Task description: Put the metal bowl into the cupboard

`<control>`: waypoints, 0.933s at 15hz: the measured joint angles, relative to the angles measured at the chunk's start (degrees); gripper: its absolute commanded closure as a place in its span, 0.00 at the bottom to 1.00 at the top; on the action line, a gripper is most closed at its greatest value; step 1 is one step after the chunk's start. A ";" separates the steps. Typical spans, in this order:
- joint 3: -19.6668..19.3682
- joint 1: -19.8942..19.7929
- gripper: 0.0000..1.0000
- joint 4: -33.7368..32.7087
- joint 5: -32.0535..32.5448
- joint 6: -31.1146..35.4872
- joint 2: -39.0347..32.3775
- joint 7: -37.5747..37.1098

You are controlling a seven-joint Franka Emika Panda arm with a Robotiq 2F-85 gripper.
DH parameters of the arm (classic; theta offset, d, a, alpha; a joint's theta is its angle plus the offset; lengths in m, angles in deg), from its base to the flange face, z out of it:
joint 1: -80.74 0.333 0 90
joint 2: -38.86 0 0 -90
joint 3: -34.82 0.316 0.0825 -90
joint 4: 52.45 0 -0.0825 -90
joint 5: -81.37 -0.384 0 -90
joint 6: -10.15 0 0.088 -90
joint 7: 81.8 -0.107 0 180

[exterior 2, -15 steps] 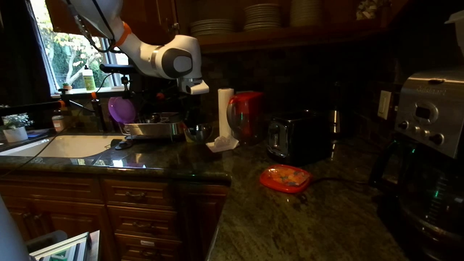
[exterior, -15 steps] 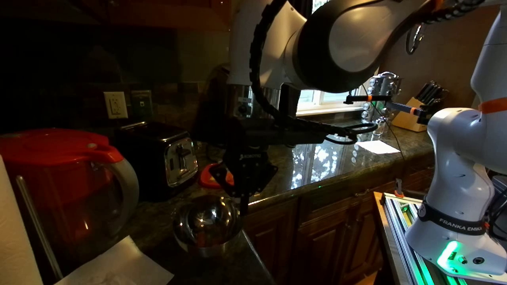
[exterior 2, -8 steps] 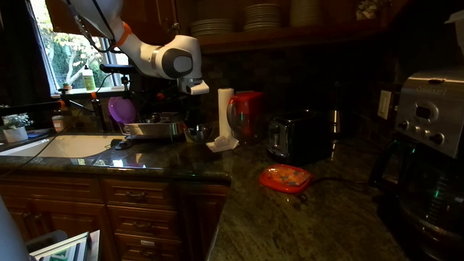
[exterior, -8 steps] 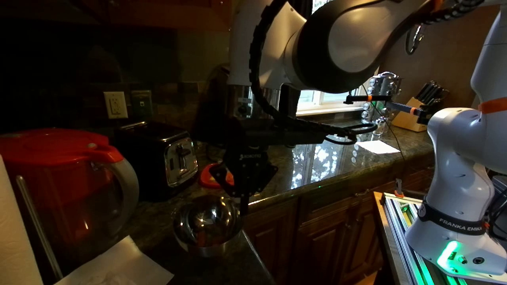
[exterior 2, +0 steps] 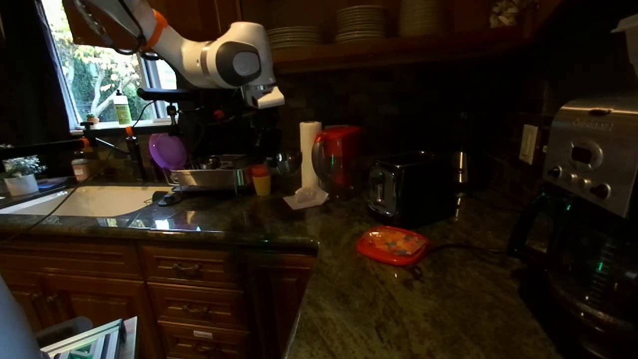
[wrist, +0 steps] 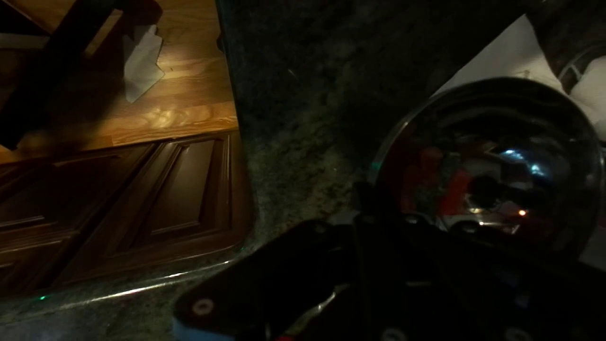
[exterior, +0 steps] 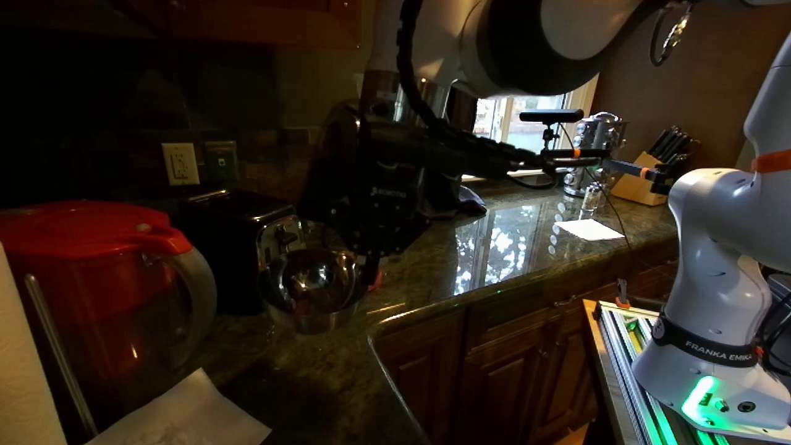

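The shiny metal bowl [exterior: 312,293] hangs above the counter, in front of the toaster in that exterior view. It also shows in an exterior view [exterior 2: 289,163] beside the paper towel roll, and large in the wrist view [wrist: 502,180]. My gripper [exterior: 371,269] is shut on the bowl's near rim, its dark fingers [wrist: 369,199] pinching the edge in the wrist view. The bowl is roughly upright. The dark wooden cupboard shows its lower edge in an exterior view [exterior: 266,28]. In an exterior view its shelf board [exterior 2: 408,52] bears stacks of plates.
A red pitcher [exterior: 86,278] and black toaster [exterior 2: 413,189] stand by the wall. A paper towel roll [exterior 2: 310,149], orange-yellow cup [exterior 2: 261,182], dish rack [exterior 2: 214,178] and red dish [exterior 2: 394,246] are on the counter. A coffee maker [exterior 2: 593,149] stands at the corner.
My gripper has risen with the metal bowl, lifting it off the counter and shifting it slightly toward the toaster. The orange-yellow cup behind it is now uncovered.
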 measured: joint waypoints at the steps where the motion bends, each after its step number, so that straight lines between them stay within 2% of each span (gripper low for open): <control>1: 0.29 0.00 0.97 0.40 -0.07 -0.51 1.33 0.00; 8: 0.67 -1.02 0.99 0.77 0.33 -0.66 2.32 -1.26; 14: 0.43 -5.96 0.99 -2.98 7.49 -1.23 1.15 -13.51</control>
